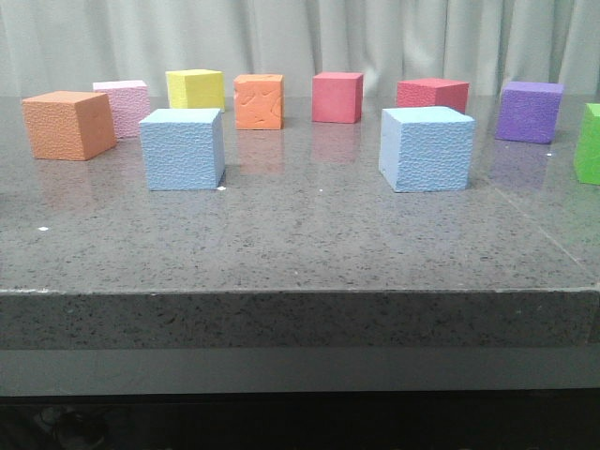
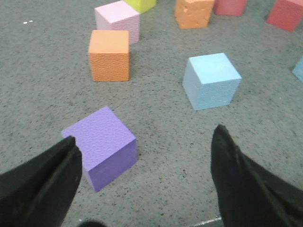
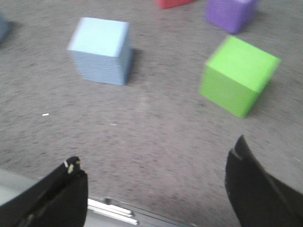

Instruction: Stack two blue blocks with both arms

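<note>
Two light blue blocks stand on the grey speckled desk [image 1: 300, 244], each flat on one face, and they are well apart from each other. The left blue block [image 1: 182, 148] is turned slightly, so in the front view its front face and a narrow part of its right side are seen. The right blue block [image 1: 427, 148] is turned the other way and shows a narrow part of its left side. Both are cubes, so neither has a long axis.

Behind them stands a row of other cubes: an orange cube [image 1: 67, 124], a pink cube [image 1: 124, 106], a yellow cube [image 1: 195, 89], a second orange cube [image 1: 259, 100], a red cube [image 1: 337, 97], another red cube [image 1: 432, 93] and a purple cube [image 1: 530, 111]. A green cube [image 1: 589, 142] is at the right edge of the front view.

No arm is seen in the front view. In the left wrist view the left gripper [image 2: 147, 163] is open and holds nothing; another purple cube [image 2: 100, 146] lies just beside one finger. In the right wrist view the right gripper [image 3: 156, 184] is also open and empty, near the desk edge; this picture is a little blurred.
</note>
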`<state>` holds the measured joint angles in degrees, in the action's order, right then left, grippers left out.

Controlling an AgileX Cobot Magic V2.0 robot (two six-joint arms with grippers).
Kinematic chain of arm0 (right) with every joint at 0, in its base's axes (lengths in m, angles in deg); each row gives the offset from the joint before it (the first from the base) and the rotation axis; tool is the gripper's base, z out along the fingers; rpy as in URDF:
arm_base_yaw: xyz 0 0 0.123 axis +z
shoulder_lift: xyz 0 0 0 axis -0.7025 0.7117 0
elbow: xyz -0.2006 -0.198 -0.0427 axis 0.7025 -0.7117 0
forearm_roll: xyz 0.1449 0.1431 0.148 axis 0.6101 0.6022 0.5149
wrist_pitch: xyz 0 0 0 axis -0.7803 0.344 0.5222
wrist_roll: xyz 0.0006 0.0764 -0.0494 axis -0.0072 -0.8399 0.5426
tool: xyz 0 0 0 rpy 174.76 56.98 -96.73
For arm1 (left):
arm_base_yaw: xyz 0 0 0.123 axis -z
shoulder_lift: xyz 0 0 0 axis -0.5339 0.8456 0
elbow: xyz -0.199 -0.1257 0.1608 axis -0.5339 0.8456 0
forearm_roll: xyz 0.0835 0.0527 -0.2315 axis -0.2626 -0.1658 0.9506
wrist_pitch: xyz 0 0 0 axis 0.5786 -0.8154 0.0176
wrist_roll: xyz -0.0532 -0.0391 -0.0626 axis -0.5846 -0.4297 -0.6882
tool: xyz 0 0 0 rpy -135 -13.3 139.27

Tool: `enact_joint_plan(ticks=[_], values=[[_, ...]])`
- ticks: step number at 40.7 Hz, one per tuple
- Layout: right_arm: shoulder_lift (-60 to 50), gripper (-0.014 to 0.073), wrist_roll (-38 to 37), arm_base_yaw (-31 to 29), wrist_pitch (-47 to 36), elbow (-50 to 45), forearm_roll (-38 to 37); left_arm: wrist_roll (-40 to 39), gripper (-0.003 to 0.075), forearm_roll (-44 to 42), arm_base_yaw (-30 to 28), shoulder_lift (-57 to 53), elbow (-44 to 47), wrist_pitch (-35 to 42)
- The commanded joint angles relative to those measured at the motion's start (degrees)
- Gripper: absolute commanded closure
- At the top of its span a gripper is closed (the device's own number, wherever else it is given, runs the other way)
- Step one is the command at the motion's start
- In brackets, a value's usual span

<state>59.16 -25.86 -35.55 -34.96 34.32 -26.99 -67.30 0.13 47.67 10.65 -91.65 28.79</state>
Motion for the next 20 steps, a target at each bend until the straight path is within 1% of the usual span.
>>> enact_joint_plan(ticks=[1, 6, 9, 10, 13, 17, 20], values=[[4.41, 0.0004, 1.59, 3.81, -1.49, 5.49, 1.4, 0.38, 0.0165, -0.89, 3.26, 0.29, -1.95, 3.89], [10.78, 0.0004, -0.94, 8.38, -0.5, 10.53, 1.05, 0.38, 0.0165, -0.87, 4.33, 0.29, -1.95, 3.89], [14.86, 0.0004, -4.45, 10.92, -0.11, 13.59, -1.45, 0.38, 0.0165, -0.87, 4.33, 0.29, -1.95, 3.89], [16.29, 0.0004, -6.68, 11.86, 0.06, 14.63, -2.76, 0.38, 0.0165, -0.87, 4.33, 0.29, -1.95, 3.89], [20.95, 0.0004, -13.18, 15.22, 0.56, 17.87, -9.31, 0.38, 0.0165, -1.22, 4.33, 0.29, -1.95, 3.89], [26.75, 0.0001, -25.64, 19.97, 2.24, 22.09, -20.71, 0.38, 0.0165, -1.48, 4.33, 0.29, -1.95, 3.89], [30.39, 0.0, -32.44, 21.84, 3.48, 24.65, -27.22, 0.38, 0.0165, -2.12, 4.33, 0.29, -1.95, 3.89]])
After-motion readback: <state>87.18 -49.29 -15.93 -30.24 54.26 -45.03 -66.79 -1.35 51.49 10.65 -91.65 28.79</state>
